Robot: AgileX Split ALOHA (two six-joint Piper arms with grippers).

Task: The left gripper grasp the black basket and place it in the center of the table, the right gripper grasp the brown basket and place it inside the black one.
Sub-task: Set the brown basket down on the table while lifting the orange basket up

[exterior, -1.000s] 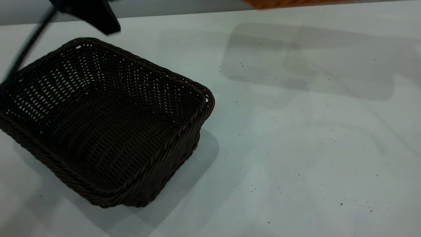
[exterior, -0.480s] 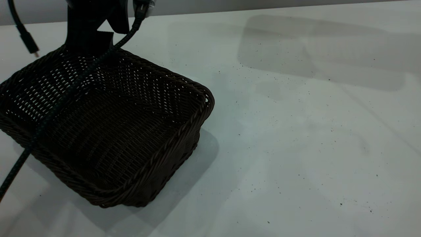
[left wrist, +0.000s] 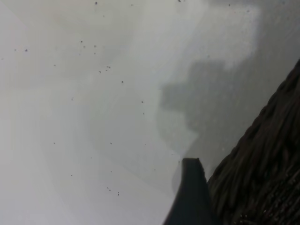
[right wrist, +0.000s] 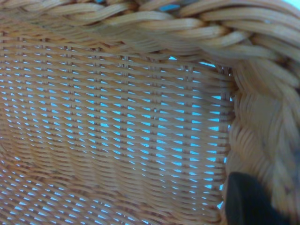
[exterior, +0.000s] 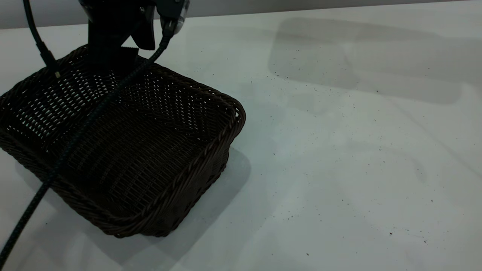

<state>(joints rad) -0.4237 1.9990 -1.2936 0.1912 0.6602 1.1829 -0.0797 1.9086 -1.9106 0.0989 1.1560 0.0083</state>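
Exterior view: 1 black basket [exterior: 124, 150], left tool [exterior: 113, 56] at its rim, grip state unclear.

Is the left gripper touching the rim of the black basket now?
Cannot tell. In the exterior view the left gripper overlaps the far rim of the black basket; in the left wrist view one finger sits beside the weave, with neither contact nor gap plain.

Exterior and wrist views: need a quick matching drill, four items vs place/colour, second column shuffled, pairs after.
Column 1:
1. black basket
2. brown basket
3. left gripper
4. braided cable

Column 2:
A. orange-tan weave, filling the right wrist view
B. at the black basket's far rim
C. draped across the black basket
D. on the table, left part of the exterior view

Pairs: 1-D, 2-A, 3-B, 4-C
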